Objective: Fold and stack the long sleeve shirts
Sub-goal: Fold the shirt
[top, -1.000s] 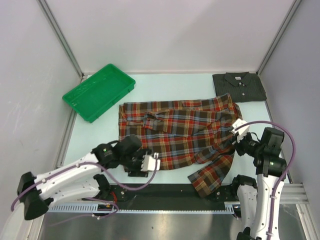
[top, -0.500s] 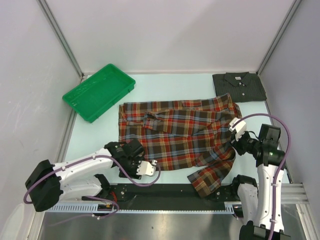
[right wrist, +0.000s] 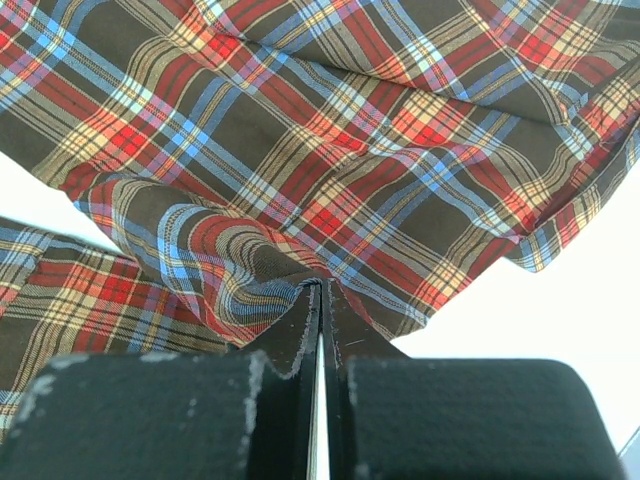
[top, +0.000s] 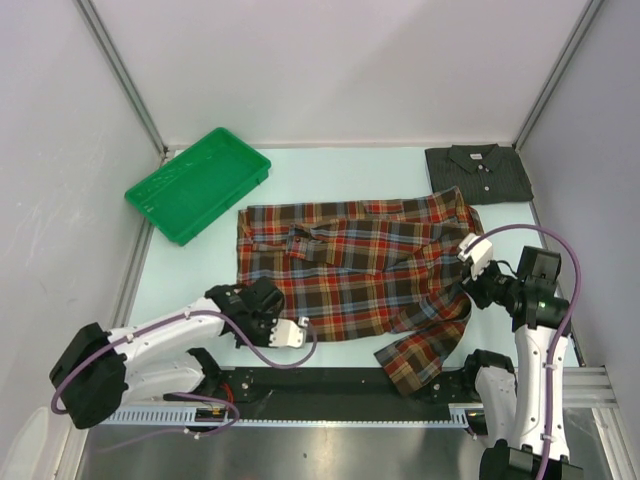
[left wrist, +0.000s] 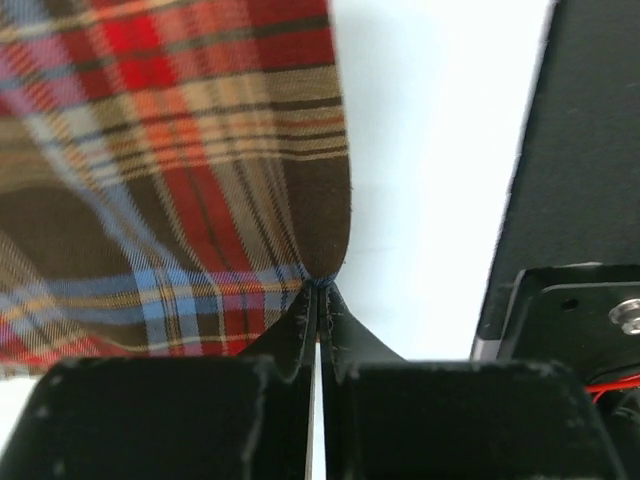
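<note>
- The left pincer point(left wrist: 318, 292) is clenched on a near corner of the plaid shirt point(top: 350, 265), at 7 o'clock on the surface point(top: 330, 165).
- The right pincer point(right wrist: 318, 288) grips its edge at 3 o'clock, I think to fold it.
- The grey shirt point(top: 478, 173) waits folded at 2 o'clock.

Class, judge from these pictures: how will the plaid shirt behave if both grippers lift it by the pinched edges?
Probably floppy: the plaid shirt puckers into folds where the right gripper pinches it. It is likely to sag between the two holds, since the left gripper grips only a corner. Its sleeve would probably trail, as it drapes over the table edge.
</note>
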`<state>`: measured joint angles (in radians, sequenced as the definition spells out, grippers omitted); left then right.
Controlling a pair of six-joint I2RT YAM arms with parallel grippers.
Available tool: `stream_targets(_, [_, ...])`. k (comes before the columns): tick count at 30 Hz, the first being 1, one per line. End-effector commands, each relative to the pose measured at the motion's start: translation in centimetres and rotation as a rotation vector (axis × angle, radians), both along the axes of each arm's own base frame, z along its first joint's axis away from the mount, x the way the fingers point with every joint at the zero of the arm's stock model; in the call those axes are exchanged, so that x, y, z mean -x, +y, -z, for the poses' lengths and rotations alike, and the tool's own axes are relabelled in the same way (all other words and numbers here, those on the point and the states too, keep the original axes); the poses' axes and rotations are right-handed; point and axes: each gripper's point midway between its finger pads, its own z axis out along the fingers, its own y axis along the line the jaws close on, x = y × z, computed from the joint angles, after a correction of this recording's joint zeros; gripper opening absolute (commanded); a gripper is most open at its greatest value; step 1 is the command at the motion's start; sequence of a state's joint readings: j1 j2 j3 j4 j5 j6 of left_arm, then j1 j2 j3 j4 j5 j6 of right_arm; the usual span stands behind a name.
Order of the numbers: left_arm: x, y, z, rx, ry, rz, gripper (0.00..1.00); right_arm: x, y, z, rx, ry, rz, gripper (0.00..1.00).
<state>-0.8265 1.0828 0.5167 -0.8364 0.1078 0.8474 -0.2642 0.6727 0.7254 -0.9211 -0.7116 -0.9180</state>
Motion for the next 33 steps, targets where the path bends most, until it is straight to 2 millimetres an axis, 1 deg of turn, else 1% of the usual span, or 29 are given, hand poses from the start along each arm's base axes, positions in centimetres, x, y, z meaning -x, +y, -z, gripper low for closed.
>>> stream_targets(1, [-2.2,-0.8,-3.0,0.099,-0.037,-0.06,0.0,-0.8,-0.2,-1.9,0.017,-0.074,0.001,0.0])
stream_targets(3, [-2.6,-1.3,-4.4,0.153,-0.016,-0.079,0.0,-1.2,-0.2,-2.6,0.009,-0.09,0.002,0.0])
stream_targets(4, [-3.3,-1.2,-5.5,0.169,-0.021,-0.099,0.0,-1.5,-0.3,-3.0,0.006,-0.096,0.009,0.0])
stream_targets(8, [-4.0,-1.3,-7.1,0.2,0.001,-0.104,0.0,-3.1,-0.6,-5.1,-0.006,-0.13,0.031,0.0])
stream_targets(10, [-4.4,-1.4,-8.1,0.219,0.005,-0.108,0.0,-4.0,-0.9,-5.4,-0.01,-0.131,0.037,0.0])
stream_targets(11, [-4.6,-1.4,-8.3,0.219,0.01,-0.119,0.0,-4.3,-0.9,-6.0,-0.013,-0.141,0.038,0.0])
stream_targets(12, [-5.0,-1.4,-8.6,0.225,0.008,-0.131,0.0,-5.2,-1.1,-6.3,-0.018,-0.153,0.04,0.0])
stream_targets(13, [-5.9,-1.5,-9.6,0.247,-0.005,-0.158,0.0,-5.7,-1.1,-6.7,-0.026,-0.162,0.043,0.0])
stream_targets(14, [-6.4,-1.6,-9.6,0.242,0.01,-0.174,0.0,-6.2,-1.0,-7.0,-0.038,-0.168,0.036,0.0])
stream_targets(15, [-7.3,-1.3,-9.9,0.248,0.006,-0.21,0.0,-7.3,-1.2,-7.6,-0.049,-0.185,0.038,0.0])
stream_targets(16, [-8.6,-1.5,-11.1,0.268,-0.024,-0.229,0.0,-7.9,-1.1,-7.8,-0.057,-0.189,0.035,0.0])
stream_targets(17, [-9.3,-1.4,-11.2,0.273,-0.025,-0.252,0.0,-8.6,-1.2,-8.0,-0.062,-0.196,0.037,0.0])
stream_targets(18, [-10.1,-1.2,-11.0,0.264,-0.013,-0.272,0.0,-9.6,-1.3,-8.9,-0.061,-0.226,0.038,0.0])
stream_targets(19, [-11.7,-1.0,-11.7,0.278,-0.04,-0.308,0.0,-10.6,-1.0,-8.2,-0.066,-0.202,0.025,0.0])
stream_targets(20, [-12.4,-0.9,-11.9,0.278,-0.047,-0.328,0.0,-11.4,-1.1,-8.4,-0.059,-0.209,0.028,0.0])
stream_targets(21, [-13.5,-0.5,-11.6,0.272,-0.045,-0.357,0.0,-12.5,-1.0,-8.7,-0.057,-0.229,0.025,0.0])
stream_targets(22, [-14.5,-0.5,-12.1,0.279,-0.065,-0.369,0.0,-13.5,-0.7,-8.7,-0.065,-0.217,0.014,0.0])
stream_targets(23, [-15.2,-0.3,-12.2,0.273,-0.078,-0.38,0.0,-14.2,-0.5,-8.7,-0.064,-0.215,0.004,0.0])
stream_targets(24, [-16.5,-0.1,-12.2,0.27,-0.097,-0.394,0.0,-14.9,-0.3,-8.8,-0.062,-0.22,0.001,0.0])
stream_targets(25, [-17.0,0.0,-12.2,0.264,-0.105,-0.4,0.0,-15.7,-0.3,-9.4,-0.056,-0.231,0.003,0.0])
stream_targets(26, [-17.5,0.2,-11.9,0.252,-0.109,-0.412,0.0,-16.6,-0.1,-8.3,-0.059,-0.201,-0.007,0.0])
stream_targets(27, [-18.4,0.4,-12.1,0.253,-0.126,-0.424,0.0,-17.2,-0.1,-8.4,-0.055,-0.207,-0.009,0.0])
stream_targets(28, [-18.7,0.4,-11.5,0.246,-0.111,-0.435,0.0,-17.8,-0.2,-8.3,-0.047,-0.207,-0.006,0.0])
stream_targets(30, [-19.5,0.7,-11.3,0.239,-0.118,-0.447,0.0,-19.1,0.0,-7.1,-0.042,-0.18,-0.015,0.0])
stream_targets(31, [-19.7,0.7,-10.6,0.229,-0.101,-0.456,0.0,-19.5,0.0,-6.8,-0.038,-0.172,-0.012,0.0])
stream_targets(33, [-20.1,1.0,-9.9,0.218,-0.099,-0.468,0.0,-20.4,0.2,-6.1,-0.036,-0.15,-0.018,0.0])
